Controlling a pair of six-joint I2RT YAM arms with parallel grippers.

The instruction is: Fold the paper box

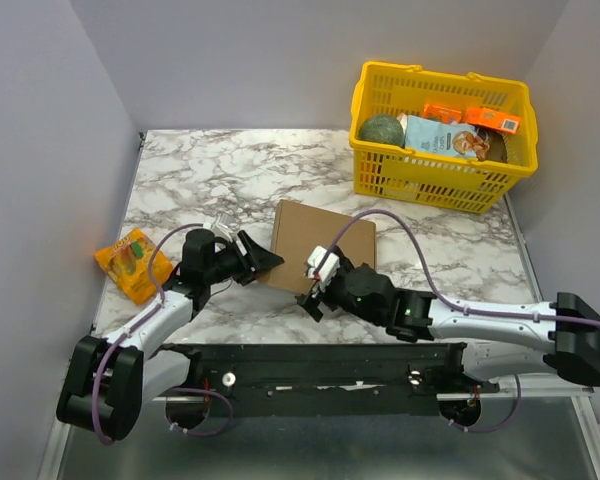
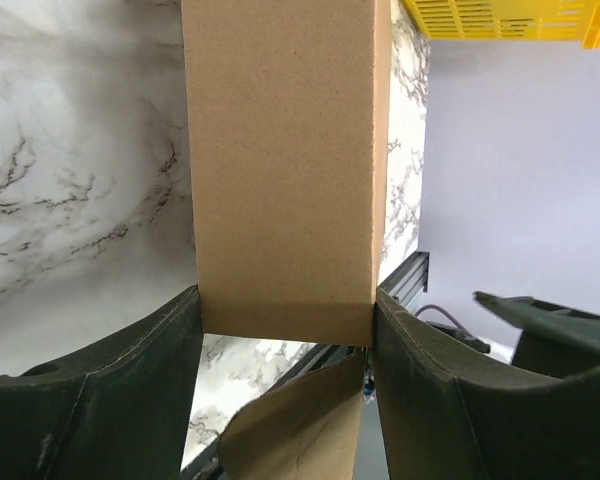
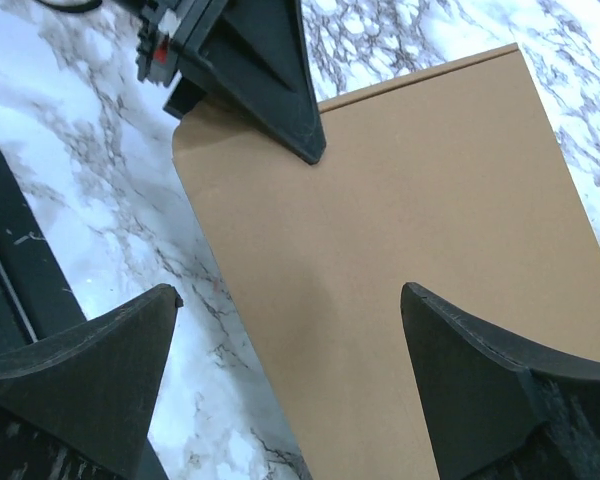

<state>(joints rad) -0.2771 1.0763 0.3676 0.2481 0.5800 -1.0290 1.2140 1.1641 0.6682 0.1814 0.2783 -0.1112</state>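
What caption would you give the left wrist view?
Left end effector clamped across the brown paper box, marble table beside it.

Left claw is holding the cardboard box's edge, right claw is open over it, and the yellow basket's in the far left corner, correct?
Not quite. The yellow basket is in the far right corner, as the top external view shows. The left claw holds the paper box by its edge, and the right claw is open over it.
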